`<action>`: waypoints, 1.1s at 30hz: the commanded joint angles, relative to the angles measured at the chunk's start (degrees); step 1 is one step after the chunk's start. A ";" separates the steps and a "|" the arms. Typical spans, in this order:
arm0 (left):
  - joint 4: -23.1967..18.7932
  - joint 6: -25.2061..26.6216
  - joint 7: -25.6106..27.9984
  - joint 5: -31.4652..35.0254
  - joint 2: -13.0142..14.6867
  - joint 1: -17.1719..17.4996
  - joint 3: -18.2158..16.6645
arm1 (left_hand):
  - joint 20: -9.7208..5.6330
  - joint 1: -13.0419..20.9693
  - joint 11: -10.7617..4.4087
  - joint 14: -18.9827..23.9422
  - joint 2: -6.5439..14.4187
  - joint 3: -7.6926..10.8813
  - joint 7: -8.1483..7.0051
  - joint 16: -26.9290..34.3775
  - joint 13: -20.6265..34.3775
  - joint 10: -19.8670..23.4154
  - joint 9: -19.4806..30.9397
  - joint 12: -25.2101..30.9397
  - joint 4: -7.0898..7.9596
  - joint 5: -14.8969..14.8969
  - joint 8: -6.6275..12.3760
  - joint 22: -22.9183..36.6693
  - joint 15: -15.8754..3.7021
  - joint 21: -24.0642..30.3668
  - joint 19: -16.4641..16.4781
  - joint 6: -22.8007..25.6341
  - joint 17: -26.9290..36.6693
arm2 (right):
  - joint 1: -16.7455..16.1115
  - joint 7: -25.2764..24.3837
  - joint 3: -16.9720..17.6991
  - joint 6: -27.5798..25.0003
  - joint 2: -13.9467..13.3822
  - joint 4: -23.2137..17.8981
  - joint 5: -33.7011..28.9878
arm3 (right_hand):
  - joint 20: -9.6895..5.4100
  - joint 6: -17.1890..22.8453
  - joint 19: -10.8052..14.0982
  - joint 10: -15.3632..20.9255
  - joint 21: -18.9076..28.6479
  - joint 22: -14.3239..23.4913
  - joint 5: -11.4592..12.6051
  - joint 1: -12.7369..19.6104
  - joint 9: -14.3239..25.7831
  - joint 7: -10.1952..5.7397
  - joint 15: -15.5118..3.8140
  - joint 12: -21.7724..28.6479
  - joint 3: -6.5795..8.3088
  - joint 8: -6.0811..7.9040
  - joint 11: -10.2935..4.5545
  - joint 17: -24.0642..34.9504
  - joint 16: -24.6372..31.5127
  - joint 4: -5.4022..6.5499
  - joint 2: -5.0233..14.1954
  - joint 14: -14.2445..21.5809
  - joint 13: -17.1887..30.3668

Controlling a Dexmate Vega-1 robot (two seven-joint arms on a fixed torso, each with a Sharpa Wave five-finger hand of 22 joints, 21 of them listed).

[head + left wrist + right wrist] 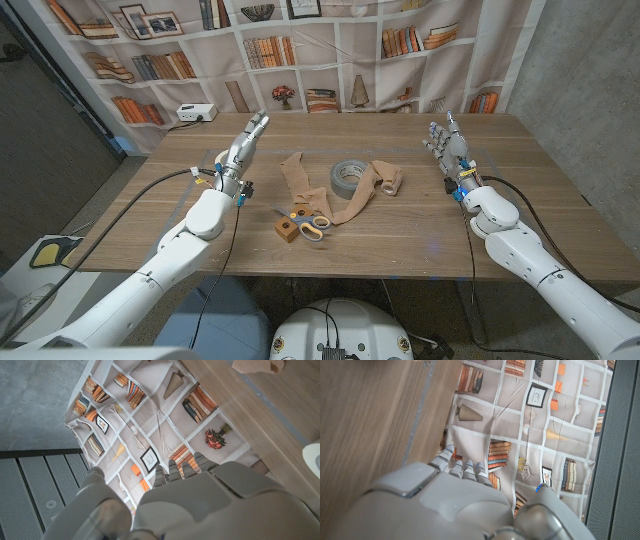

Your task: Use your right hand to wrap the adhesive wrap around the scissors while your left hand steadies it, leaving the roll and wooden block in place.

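Nearest the robot, at about 6 o'clock from the middle of the desk [420,245], the scissors [308,220] are seen lying with their orange and grey handles toward the near edge and their long axis running from roughly 5 o'clock up toward 11 o'clock. A small wooden block [289,231] is set just beside the handles, touching or nearly touching them. A loose length of tan adhesive wrap [352,200] is draped from beside the scissors back toward 1 o'clock, where its small tan roll [391,180] lies. A grey tape roll [349,175] stands between the wrap's folds, farther back.

The coming move is judged to turn on reach: from the right hand [446,141], the scissors lie at about 8 o'clock and well apart, across the wrap. From the left hand [246,145] they lie at about 4 o'clock and somewhat nearer, so the left is the nearer hand to the scissors, while the wrap's roll end is closer to the right.

Both hands are held raised over the far part of the desk, empty, fingers extended and slightly spread; nothing is gripped by either. In the wrist views the fingers are seen pointing toward the bookshelf backdrop [330,50] beyond the desk's far edge.
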 commanded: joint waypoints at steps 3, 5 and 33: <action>-5.84 2.75 2.29 6.53 4.93 2.91 -2.32 | 0.16 1.73 0.22 1.27 0.71 1.05 -0.68 0.21 0.09 1.52 0.23 0.35 -0.89 -0.40 -0.23 0.04 0.33 -0.03 -0.06 -0.25 -0.05 | -1.21 -1.47 0.19 0.17 -0.21 -1.07 -0.86 | 0.28 -0.09 -0.38 1.12 -0.07 0.20 -0.04 0.68 0.26 0.26 0.03 0.45 0.22 0.15 0.25 -0.01 0.22 -0.52 0.31 -0.32 0.18; -6.42 2.67 3.43 8.89 5.44 3.34 -2.53 | 0.19 1.88 0.20 1.39 0.74 1.12 -0.71 0.22 0.09 1.58 0.23 0.35 -1.02 -0.44 -0.31 0.04 0.37 -0.02 -0.01 -0.43 -0.05 | -1.26 -1.46 0.23 -0.14 -0.44 -1.37 -0.83 | 0.19 -0.08 -0.49 1.26 -0.09 0.20 -0.05 0.73 0.26 0.32 -0.26 0.46 0.24 0.16 0.22 -0.01 0.27 -0.58 0.34 -0.20 0.17; -9.35 3.59 11.45 28.68 7.73 4.45 -3.77 | 0.05 3.21 -2.85 3.96 -0.75 1.05 0.34 0.12 0.62 6.24 0.47 1.56 -3.31 -1.07 0.39 0.10 -0.86 0.14 1.05 3.63 0.13 | -1.02 -1.87 1.07 -0.07 -0.34 -0.48 -0.46 | 0.08 0.49 -0.45 2.02 0.01 0.19 -0.12 0.93 0.25 0.62 -0.27 0.46 0.28 0.34 0.39 -0.04 0.30 -0.93 0.50 0.01 0.17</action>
